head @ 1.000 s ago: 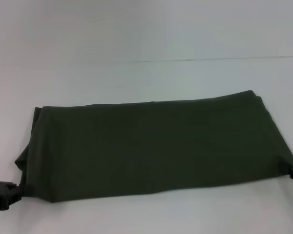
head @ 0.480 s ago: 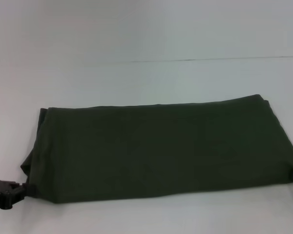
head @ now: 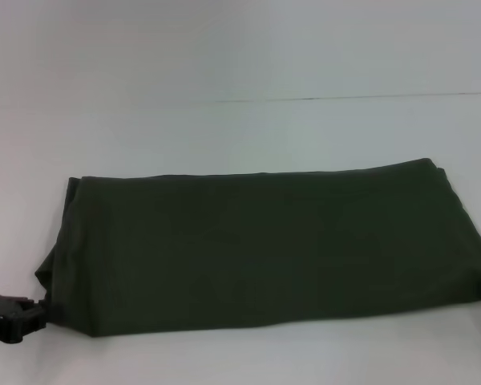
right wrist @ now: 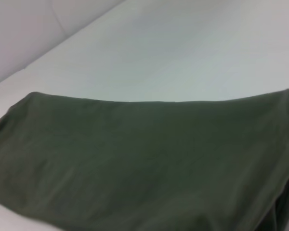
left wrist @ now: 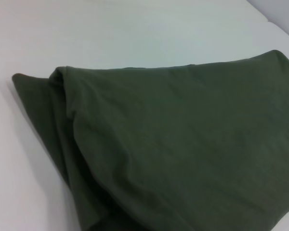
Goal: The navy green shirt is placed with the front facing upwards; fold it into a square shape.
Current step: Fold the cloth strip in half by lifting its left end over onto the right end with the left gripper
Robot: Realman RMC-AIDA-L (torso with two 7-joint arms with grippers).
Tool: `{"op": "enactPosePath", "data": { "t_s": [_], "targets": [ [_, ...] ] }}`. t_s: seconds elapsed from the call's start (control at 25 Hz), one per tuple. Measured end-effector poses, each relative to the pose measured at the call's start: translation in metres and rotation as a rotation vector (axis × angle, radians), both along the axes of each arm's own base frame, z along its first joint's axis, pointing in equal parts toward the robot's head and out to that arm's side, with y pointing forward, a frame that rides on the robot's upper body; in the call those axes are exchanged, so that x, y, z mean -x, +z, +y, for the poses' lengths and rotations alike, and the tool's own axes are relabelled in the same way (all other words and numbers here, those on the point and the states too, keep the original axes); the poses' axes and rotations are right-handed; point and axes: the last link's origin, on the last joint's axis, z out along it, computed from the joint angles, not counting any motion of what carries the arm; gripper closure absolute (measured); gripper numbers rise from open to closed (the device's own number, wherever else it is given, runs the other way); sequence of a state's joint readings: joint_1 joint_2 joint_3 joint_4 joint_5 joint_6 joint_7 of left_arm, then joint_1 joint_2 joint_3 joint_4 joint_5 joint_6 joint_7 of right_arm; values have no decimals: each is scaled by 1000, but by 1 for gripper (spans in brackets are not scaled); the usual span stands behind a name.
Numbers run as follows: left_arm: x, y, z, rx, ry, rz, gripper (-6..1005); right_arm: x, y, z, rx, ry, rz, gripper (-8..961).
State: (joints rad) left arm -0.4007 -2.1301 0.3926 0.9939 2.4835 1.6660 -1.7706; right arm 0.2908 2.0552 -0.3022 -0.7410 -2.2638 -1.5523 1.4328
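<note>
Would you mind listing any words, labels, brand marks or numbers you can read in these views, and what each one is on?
None: no view shows any readable text.
The shirt lies folded into a long band with only plain dark green cloth showing, no print or label.
The table is bare white.
The left hand, at the shirt's near left corner, carries no marking.

Left gripper (head: 12,317) black, blocky, seemingly matte plastic

White table (head: 240,56) bore the folded shirt (head: 256,245), lying flat as a wide band near its front edge.
</note>
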Motion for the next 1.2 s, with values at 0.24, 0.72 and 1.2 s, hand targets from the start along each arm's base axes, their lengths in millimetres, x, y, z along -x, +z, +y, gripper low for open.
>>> {"op": "enactPosePath", "data": {
  "t_s": [0.24, 0.72, 1.2],
  "targets": [
    [1, 2, 0, -15, 10, -4, 792, -4, 8, -3, -39, 6, -21, 786],
    [12, 23, 3, -147, 86, -42, 520, -10, 31, 3, -181, -25, -60, 223],
    [5, 28, 33, -273, 123, -105, 185, 37, 16, 24, -88, 306, -43, 75]
  ]
}}
